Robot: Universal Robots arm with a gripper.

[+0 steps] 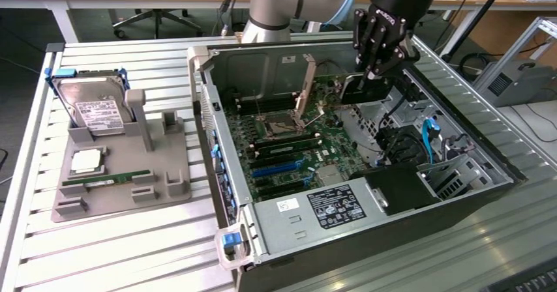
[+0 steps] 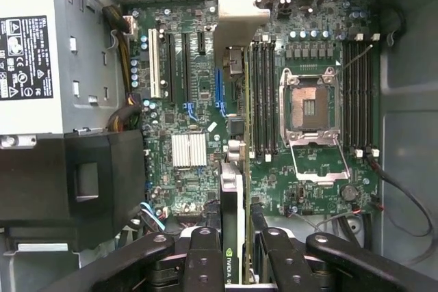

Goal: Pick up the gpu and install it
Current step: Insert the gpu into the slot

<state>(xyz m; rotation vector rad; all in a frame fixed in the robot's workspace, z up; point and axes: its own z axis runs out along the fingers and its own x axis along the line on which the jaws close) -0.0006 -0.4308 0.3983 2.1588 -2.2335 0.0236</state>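
Observation:
My gripper point(image 1: 376, 70) hangs over the far end of the open computer case point(image 1: 205, 103), shut on the gpu point(image 1: 364, 90), which shows as a dark card below the fingers. From the wrist, the gpu point(image 2: 231, 189) is seen edge-on between the black fingers point(image 2: 205, 251), and its silver bracket point(image 2: 236, 11) points away from the camera. The card hovers above the motherboard point(image 2: 191, 100), roughly in line with the blue expansion slot point(image 2: 219, 90) and apart from it.
The CPU socket point(image 1: 283, 126) stands open on the board, and a power supply point(image 1: 327, 207) fills the case's near end. On the exterior view's left, a grey holder point(image 1: 122, 188) carries a hard drive point(image 1: 91, 103), a memory stick point(image 1: 109, 178) and a chip point(image 1: 87, 161).

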